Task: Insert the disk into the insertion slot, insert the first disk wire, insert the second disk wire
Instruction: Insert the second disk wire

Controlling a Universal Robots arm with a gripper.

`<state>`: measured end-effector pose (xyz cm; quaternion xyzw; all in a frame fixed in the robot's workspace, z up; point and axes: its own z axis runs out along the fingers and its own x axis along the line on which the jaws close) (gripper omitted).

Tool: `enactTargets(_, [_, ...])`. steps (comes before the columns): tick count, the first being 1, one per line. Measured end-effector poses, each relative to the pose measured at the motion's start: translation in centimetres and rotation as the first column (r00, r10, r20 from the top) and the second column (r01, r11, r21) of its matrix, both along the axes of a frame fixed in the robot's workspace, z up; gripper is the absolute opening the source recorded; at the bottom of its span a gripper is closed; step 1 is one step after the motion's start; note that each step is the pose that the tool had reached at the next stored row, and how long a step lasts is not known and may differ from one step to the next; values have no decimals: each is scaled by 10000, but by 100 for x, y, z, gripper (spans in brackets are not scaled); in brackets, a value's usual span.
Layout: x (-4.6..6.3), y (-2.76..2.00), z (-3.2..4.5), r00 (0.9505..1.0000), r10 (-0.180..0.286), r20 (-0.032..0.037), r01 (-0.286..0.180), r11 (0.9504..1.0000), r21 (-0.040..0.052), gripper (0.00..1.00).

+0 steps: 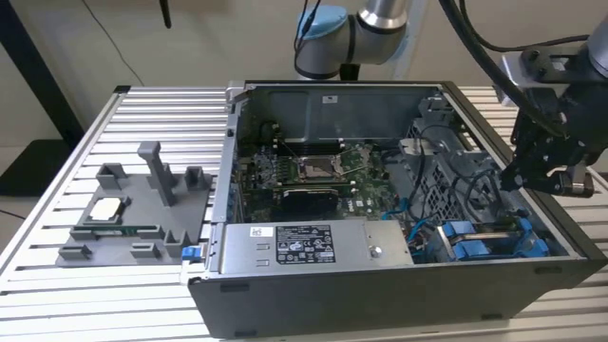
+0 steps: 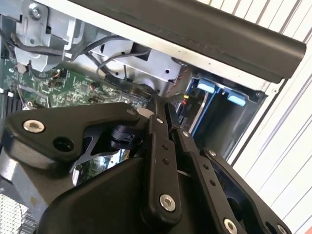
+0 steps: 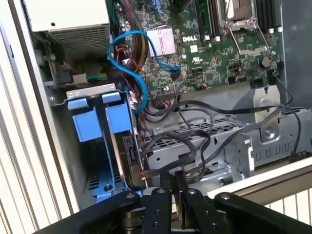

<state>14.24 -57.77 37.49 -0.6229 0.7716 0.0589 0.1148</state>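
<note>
The disk [image 3: 128, 155] stands edge-on inside the insertion slot [image 3: 62, 101], a grey metal bay with bright blue rails [image 3: 87, 124] at the case's front corner on the exterior view's right [image 1: 480, 241]. My gripper [image 3: 174, 184] hangs over the case's side wall just beside that bay [image 1: 520, 182]. Its two black fingers [image 2: 160, 127] are pressed close together. A black disk wire [image 3: 191, 152] loops from the drive cage up into the fingertips, and the gripper looks shut on its end. A second black wire [image 3: 161, 171] runs towards the disk's rear edge.
The open computer case [image 1: 380, 299] lies on a slatted aluminium table [image 1: 152, 121]. Inside are the green motherboard [image 1: 314, 174], a labelled grey power-supply box [image 1: 304, 246] and blue data cables [image 3: 131, 58]. A grey fixture tray [image 1: 133, 214] with small parts sits at the exterior view's left.
</note>
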Motion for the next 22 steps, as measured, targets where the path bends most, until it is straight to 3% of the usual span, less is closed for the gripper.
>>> enactTargets(3, [-79, 4, 56, 10000, 1, -1, -1, 10000, 5, 16])
enactTargets(8, [-233, 1, 60, 10000, 64, 7, -64, 10000, -19, 16])
enactTargets(14, [-243, 0, 58, 9987, 511, -4, -511, 9986, -117, 16])
enactTargets(18, [-244, 0, 58, 9972, 744, -24, -744, 9967, -311, 16])
enactTargets(22, [-244, -56, 48, 9968, 804, -26, -805, 9962, -330, 16])
